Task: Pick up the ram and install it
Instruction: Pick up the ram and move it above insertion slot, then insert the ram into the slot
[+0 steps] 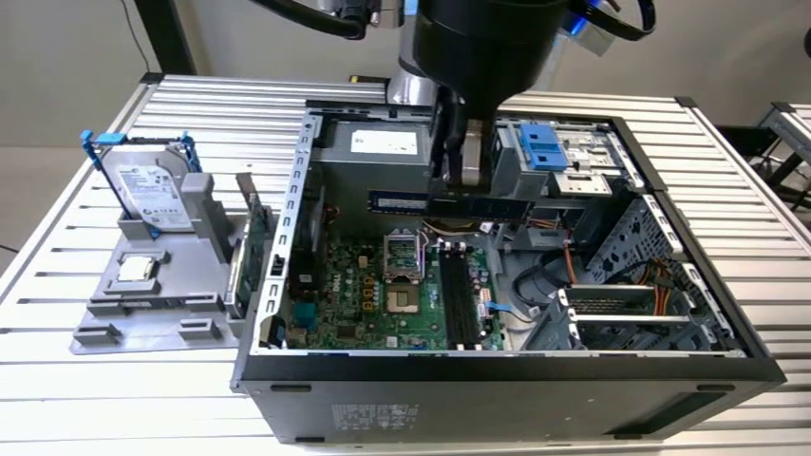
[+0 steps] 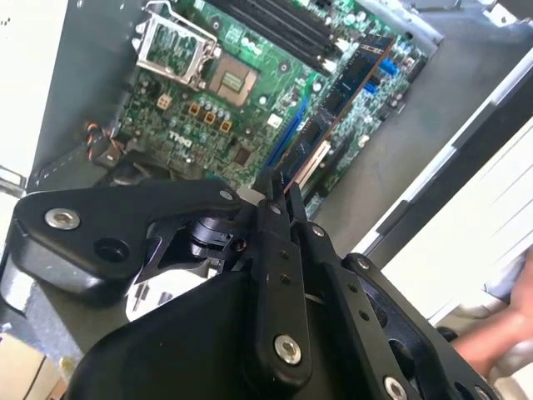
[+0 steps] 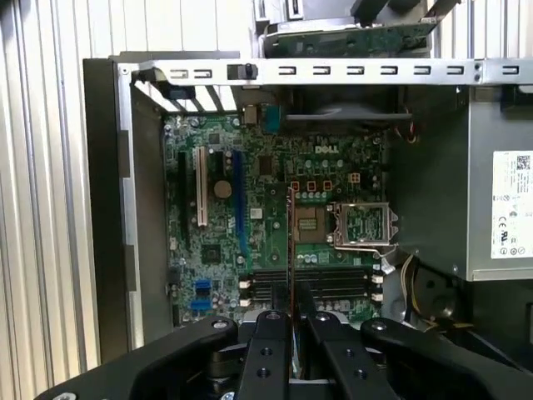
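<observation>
Black jointed fingers (image 3: 268, 350) pinch the thin flat ram (image 2: 343, 98) — above green motherboard (image 3: 221, 250)

Work surface: a large table (image 1: 89, 399) topped with pale ribbed aluminium slats running lengthwise, matte, with a metal-edged rim. The same slats appear in the first wrist view (image 3: 42, 208). Behind it is a plain off-white wall (image 1: 64, 57), unmarked and without windows. A dark upright post (image 1: 162, 33) stands at the table's far corner on the exterior view's left, with a thin cable (image 1: 129, 28) hanging just beside it. The floor (image 1: 26, 180) below is a light beige, smooth. At the exterior view's right edge is a second slatted table (image 1: 791, 119) on dark legs, set apart from the first. Light is even and diffuse, shadows soft.
</observation>
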`<state>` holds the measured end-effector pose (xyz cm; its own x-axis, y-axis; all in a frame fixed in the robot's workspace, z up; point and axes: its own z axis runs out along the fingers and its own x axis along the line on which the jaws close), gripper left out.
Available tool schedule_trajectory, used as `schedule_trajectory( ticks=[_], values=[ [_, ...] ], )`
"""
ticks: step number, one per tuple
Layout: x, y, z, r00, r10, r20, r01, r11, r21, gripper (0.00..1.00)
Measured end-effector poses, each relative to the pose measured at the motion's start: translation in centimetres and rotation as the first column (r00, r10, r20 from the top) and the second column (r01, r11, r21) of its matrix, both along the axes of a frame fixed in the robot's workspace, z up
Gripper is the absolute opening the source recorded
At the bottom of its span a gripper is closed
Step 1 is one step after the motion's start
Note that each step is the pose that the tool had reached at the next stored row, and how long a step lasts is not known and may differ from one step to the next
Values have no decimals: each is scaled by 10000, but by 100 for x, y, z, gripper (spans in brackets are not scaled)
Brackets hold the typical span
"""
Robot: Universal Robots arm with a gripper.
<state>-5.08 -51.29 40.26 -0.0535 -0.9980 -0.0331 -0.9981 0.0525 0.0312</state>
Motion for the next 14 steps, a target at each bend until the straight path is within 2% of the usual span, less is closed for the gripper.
schedule_trajectory(
  ticks=[9,14],
  values=[
    [278,0,-1,10000,1,0,-1,10000,1,0],
    [388,0,0,10000,1,-1,-1,10000,0,0]
  ],
)
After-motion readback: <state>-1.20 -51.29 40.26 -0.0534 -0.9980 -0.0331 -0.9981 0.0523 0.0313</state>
